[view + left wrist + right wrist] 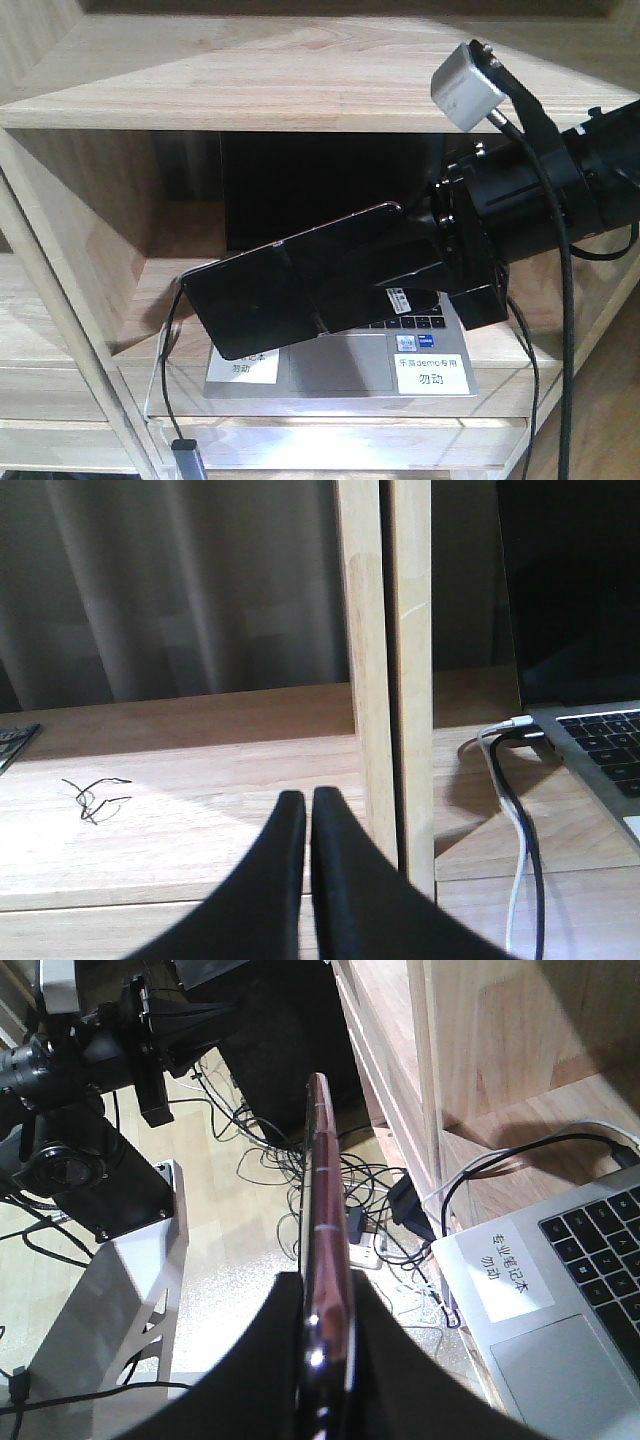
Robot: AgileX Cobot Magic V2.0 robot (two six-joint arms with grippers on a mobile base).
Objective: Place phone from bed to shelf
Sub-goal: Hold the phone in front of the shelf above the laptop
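Note:
My right gripper [385,275] is shut on the phone [260,300], a glossy black slab with a pinkish rim. It holds the phone tilted in the air, in front of the shelf [250,90] and above the lower board. In the right wrist view the phone [322,1190] shows edge-on, clamped between the two black fingers [260,1360] of the right gripper [328,1305]. My left gripper [305,802] is shut with nothing in it, in front of the shelf, pointing toward an upright post [385,660]. The bed is out of view.
A grey laptop [340,370] with white labels lies open on the lower shelf board, under the phone. The laptop [600,740] has black and white cables [520,820] running from it. On the floor there are tangled cables [330,1170] and the robot base [110,1290].

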